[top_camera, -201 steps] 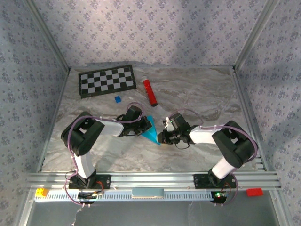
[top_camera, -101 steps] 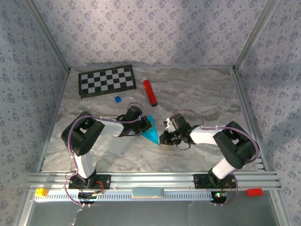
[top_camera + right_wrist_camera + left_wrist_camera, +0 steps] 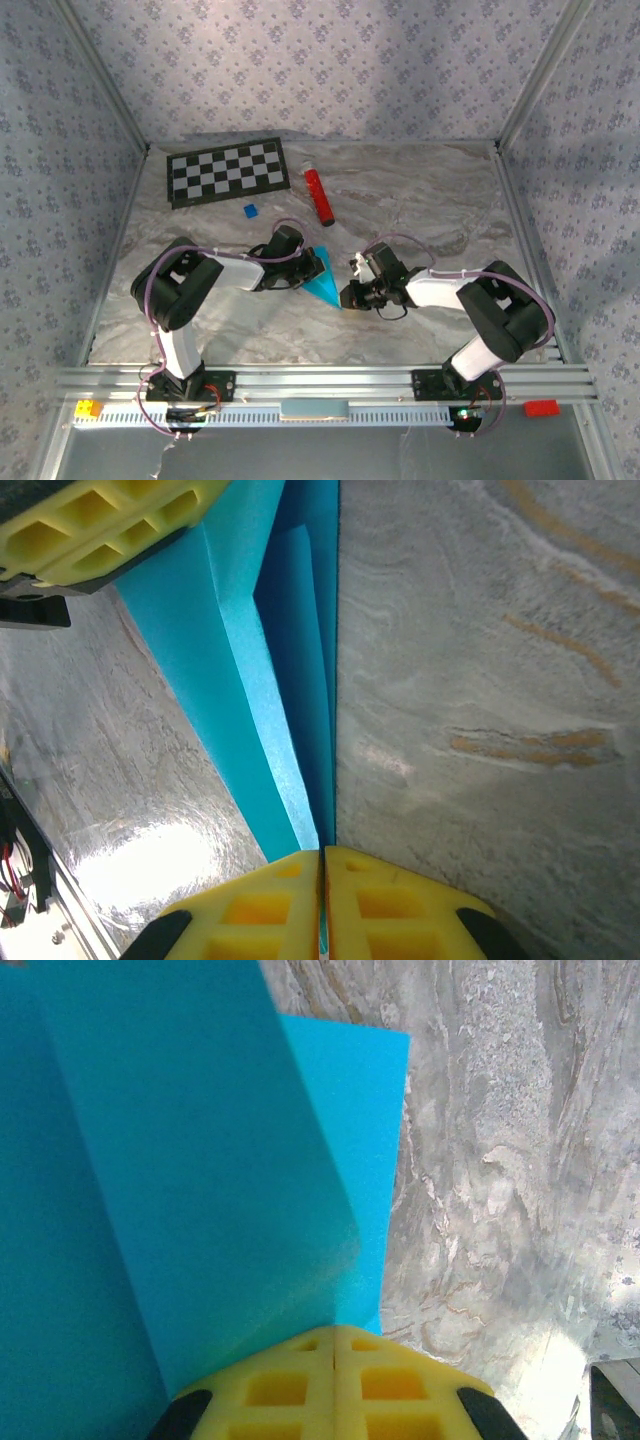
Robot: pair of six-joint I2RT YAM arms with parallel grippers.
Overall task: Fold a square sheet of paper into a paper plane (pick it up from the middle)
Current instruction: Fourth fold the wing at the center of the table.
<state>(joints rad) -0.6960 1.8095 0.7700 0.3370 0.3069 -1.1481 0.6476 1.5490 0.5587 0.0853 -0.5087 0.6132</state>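
The cyan-blue sheet of paper point(image 3: 323, 280) is folded into a narrow pointed shape with a centre crease, between both arms at mid-table. My left gripper point(image 3: 306, 272) is shut on its wide end. In the left wrist view the folded layers point(image 3: 180, 1160) fan out from the closed yellow fingertips point(image 3: 333, 1335). My right gripper point(image 3: 346, 297) is closing on the pointed end. In the right wrist view the paper point(image 3: 290, 680) runs straight out of the seam between the pads point(image 3: 322, 858), on edge over the marble. The left gripper's yellow fingers point(image 3: 100, 525) show at the top left.
A red cylinder point(image 3: 318, 195) lies behind the paper, with a tiny dark-blue block point(image 3: 250, 211) to its left. A checkerboard mat point(image 3: 226, 171) lies at the back left. Metal posts and patterned walls enclose the marble table point(image 3: 430, 200).
My right gripper has edged slightly toward the near side at the paper's tip. The left arm and the paper have stayed about where they were.
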